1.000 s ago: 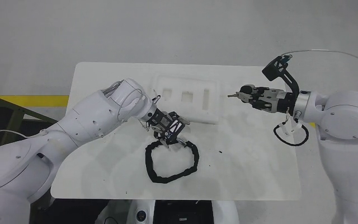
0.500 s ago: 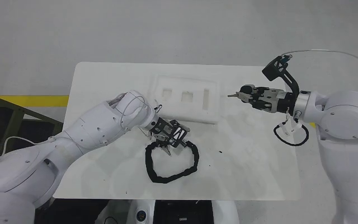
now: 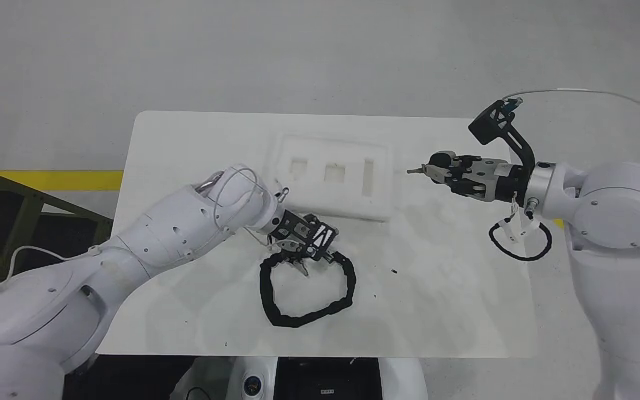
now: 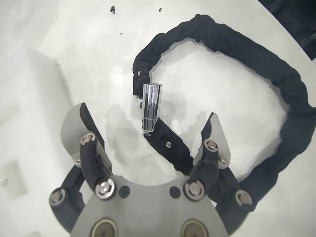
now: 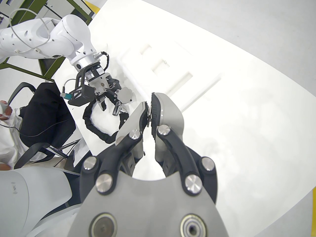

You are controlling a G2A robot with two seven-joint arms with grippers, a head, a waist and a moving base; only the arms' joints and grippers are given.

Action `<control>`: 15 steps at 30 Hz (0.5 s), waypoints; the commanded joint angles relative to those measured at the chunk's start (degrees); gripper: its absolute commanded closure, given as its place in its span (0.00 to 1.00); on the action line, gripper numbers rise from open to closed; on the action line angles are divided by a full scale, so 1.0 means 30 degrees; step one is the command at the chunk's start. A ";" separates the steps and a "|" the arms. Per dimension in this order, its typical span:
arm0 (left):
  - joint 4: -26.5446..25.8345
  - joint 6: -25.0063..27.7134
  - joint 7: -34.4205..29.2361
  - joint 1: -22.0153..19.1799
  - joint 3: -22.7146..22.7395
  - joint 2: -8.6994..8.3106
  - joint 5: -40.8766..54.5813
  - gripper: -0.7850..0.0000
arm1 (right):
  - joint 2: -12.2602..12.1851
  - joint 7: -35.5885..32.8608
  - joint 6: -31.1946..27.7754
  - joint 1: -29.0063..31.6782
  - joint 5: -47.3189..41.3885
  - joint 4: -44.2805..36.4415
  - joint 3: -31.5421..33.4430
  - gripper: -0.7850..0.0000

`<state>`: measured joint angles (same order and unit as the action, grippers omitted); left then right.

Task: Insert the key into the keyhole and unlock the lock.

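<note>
**Chain lock (image 3: 345,290) between wide open left jaws**

It lies in a ring on the white table (image 3: 460,300), near the front edge. Its shiny metal barrel (image 4: 151,107) sits between the left gripper's (image 4: 147,114) fingers. They are spread wide and do not touch it. The right gripper (image 3: 418,171) is over the table's right side, well apart from the ring. Its jaws are pinched tight on the small key (image 3: 410,171). A white foam tray (image 3: 300,150) sits just behind.
</note>
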<state>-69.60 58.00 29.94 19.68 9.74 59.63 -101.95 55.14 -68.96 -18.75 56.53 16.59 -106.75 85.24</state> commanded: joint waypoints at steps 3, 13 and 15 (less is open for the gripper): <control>0.0227 0.0000 -0.0175 0.0107 0.0000 0.0040 0.0352 0.28 | 0.0000 0.0000 0.0000 0.0000 0.0000 0.0000 0.0000 1.00; 0.0566 0.0000 -0.0014 0.0222 0.0000 0.0124 0.0772 0.47 | 0.0000 0.0000 0.0000 0.0000 0.0000 0.0000 0.0000 1.00; 0.0611 0.0000 0.0040 0.0259 0.0000 0.0149 0.0787 0.49 | 0.0000 0.0000 0.0000 0.0000 0.0000 0.0000 0.0000 1.00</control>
<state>-67.82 58.00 29.99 20.40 9.74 60.03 -99.59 55.14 -68.96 -18.75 56.53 16.59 -106.75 85.24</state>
